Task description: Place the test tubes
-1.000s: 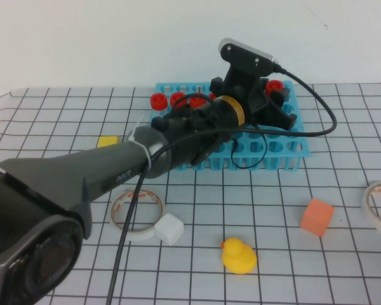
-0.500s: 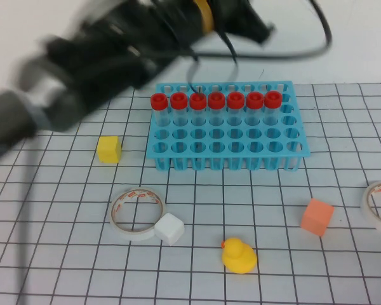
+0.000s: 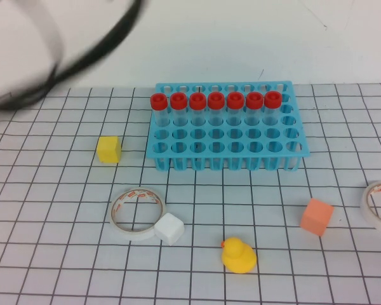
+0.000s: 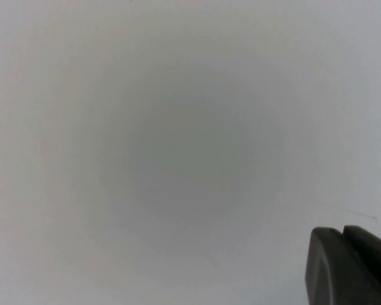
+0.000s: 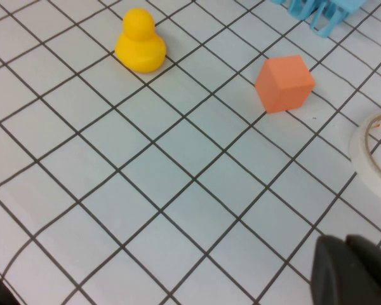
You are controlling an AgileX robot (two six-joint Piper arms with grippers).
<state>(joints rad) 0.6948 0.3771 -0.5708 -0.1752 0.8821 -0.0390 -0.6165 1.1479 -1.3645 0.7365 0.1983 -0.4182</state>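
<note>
Several red-capped test tubes [image 3: 216, 101] stand upright in a middle row of the blue rack [image 3: 228, 156]. My left arm [image 3: 44, 38] is only a blurred streak at the upper left of the high view, well away from the rack. In the left wrist view my left gripper [image 4: 341, 236] is shut and empty, facing a blank white wall. My right gripper [image 5: 344, 241] is shut with nothing in it, hovering over the gridded table near the orange cube [image 5: 284, 82]. A corner of the rack [image 5: 324, 13] shows in the right wrist view.
On the gridded mat lie a yellow cube [image 3: 108, 149], a tape roll [image 3: 136, 213] touching a white cube [image 3: 169, 229], a yellow duck [image 3: 238, 255], the orange cube [image 3: 317, 216] and a second tape roll [image 3: 380, 204] at the right edge.
My left arm has lifted off the rack's right end and swung up and left, its gripper closing empty. A red-capped tube now stands where it was. The right arm has not moved.
</note>
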